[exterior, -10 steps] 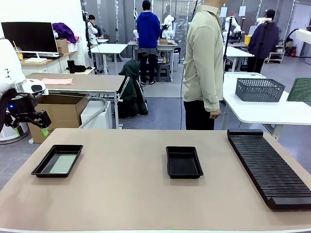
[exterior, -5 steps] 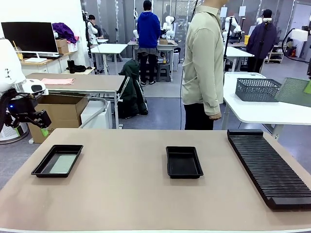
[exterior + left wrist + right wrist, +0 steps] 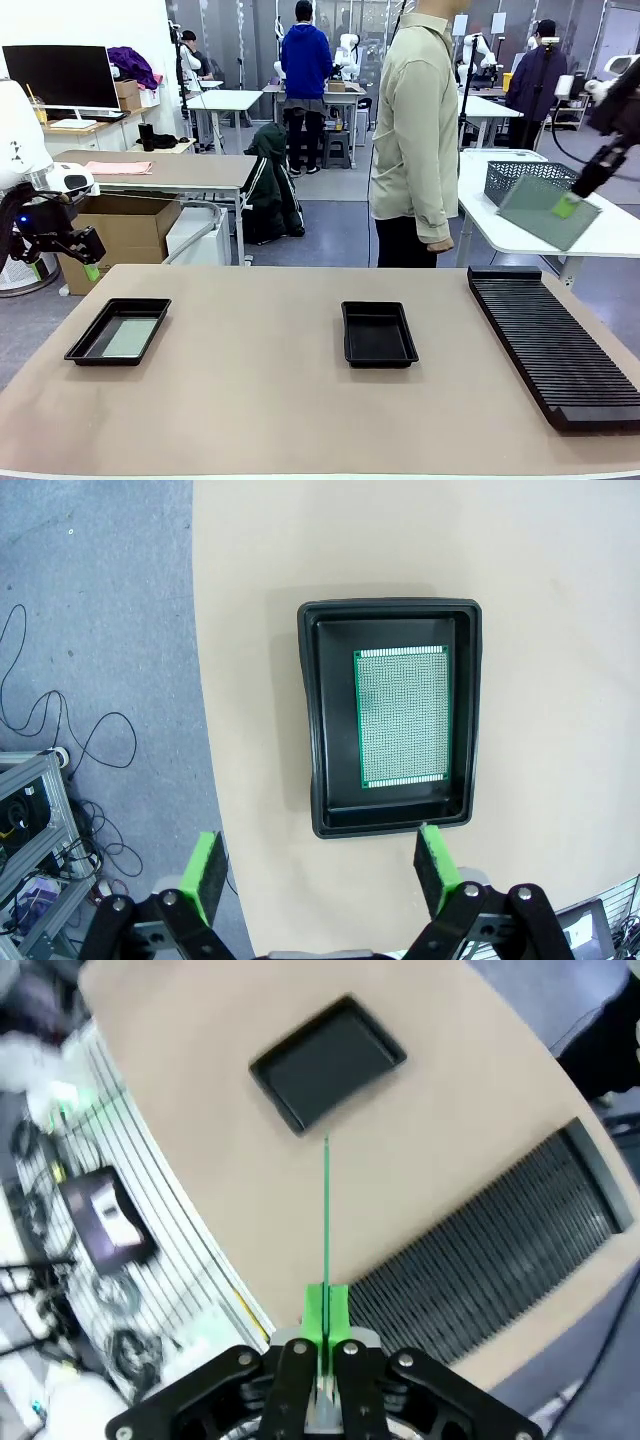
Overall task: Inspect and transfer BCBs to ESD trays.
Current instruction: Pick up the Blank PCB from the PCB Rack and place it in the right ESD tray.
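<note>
Right gripper (image 3: 568, 207): up high at the far right, above the far end of the rack, jaws clamped tight on the upper edge of a board.
Held board (image 3: 538, 216): a pale green-grey BCB, tilted in the air off the surface; in the right wrist view it (image 3: 326, 1222) shows edge-on as a thin green line running up from the pinched green pads (image 3: 314, 1315).
Left gripper (image 3: 91, 258): parked off the left edge of the surface, above the floor, jaws spread wide with nothing between them; its green pads (image 3: 203, 869) stand well apart in the left wrist view.
Left tray (image 3: 92, 342): black ESD tray at the near left of the surface, and there's a board inside!
Board in tray (image 3: 402, 718): a second BCB, lying flat on the tray floor, black floor showing around it.
Middle tray (image 3: 378, 333): black ESD tray at the centre of the surface, floor bare black.
Rack (image 3: 552, 345): long black ribbed rack along the right side of the surface.
Person (image 3: 415, 130): stands at the far side, pale shirt, arm hanging down.
</note>
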